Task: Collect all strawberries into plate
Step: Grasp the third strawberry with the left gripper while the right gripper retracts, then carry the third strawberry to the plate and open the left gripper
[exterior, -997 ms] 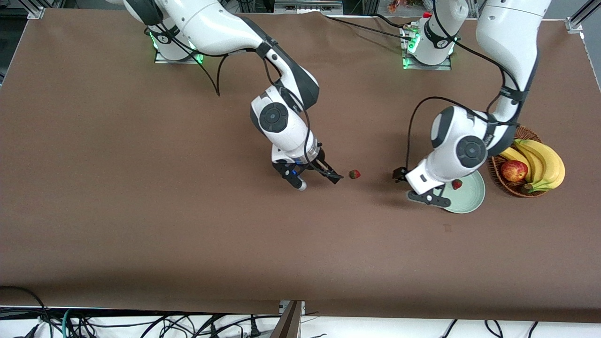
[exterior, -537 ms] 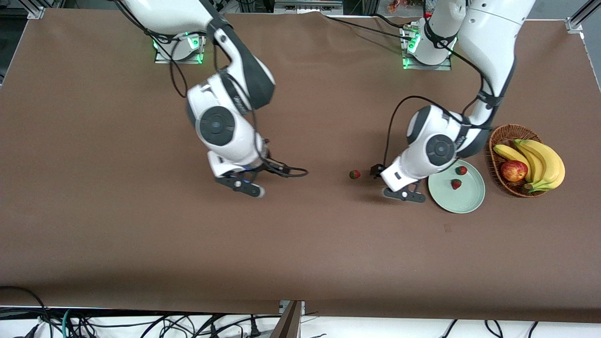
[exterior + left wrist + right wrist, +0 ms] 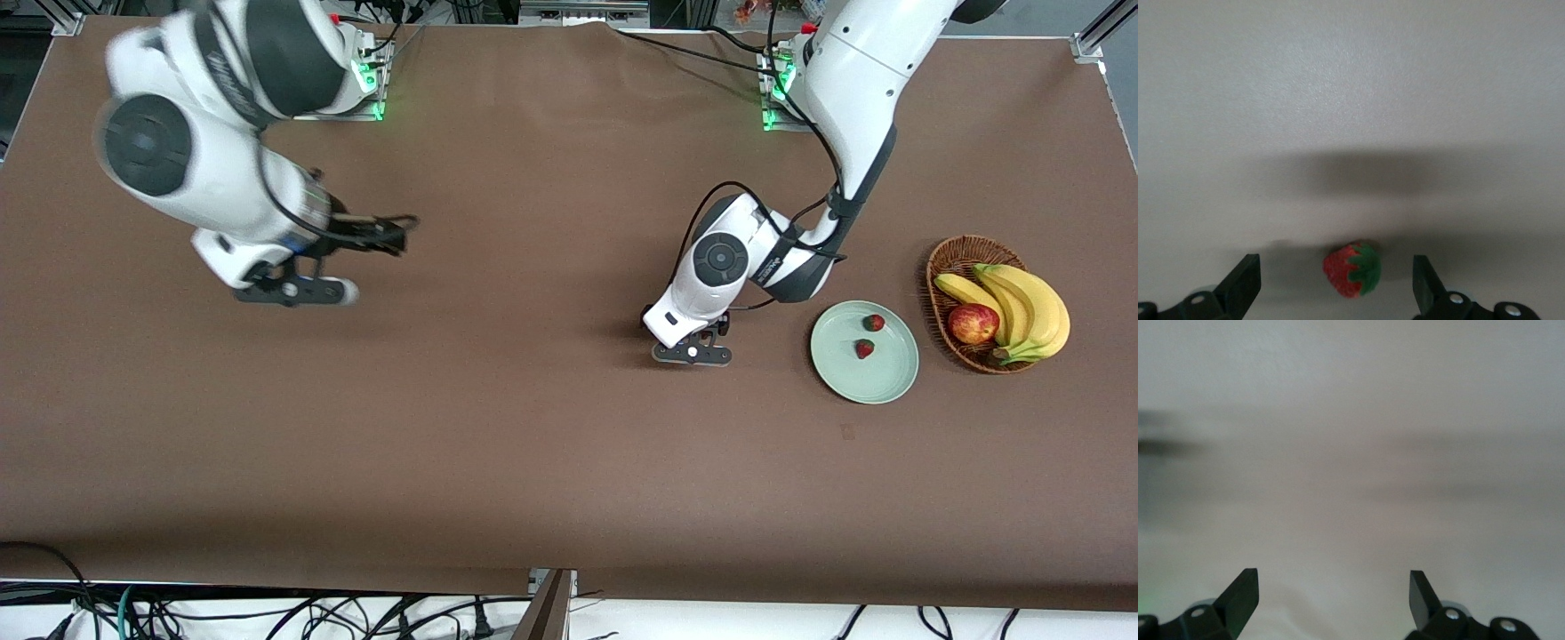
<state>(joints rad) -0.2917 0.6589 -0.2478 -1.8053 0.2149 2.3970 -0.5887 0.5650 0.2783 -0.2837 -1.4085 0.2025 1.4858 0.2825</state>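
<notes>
With two strawberries already on the plate at centre right, the left gripper, fingers apart, straddles the third strawberry low in its wrist frame; closing off-centre could roll it away, while the right gripper, open, is moving away at upper left.

The brown surface carries a pale green plate toward the left arm's end, and just beside it a wicker basket (nearer that same end). One strawberry lies directly on the bare surface, well apart from the plate.
</notes>
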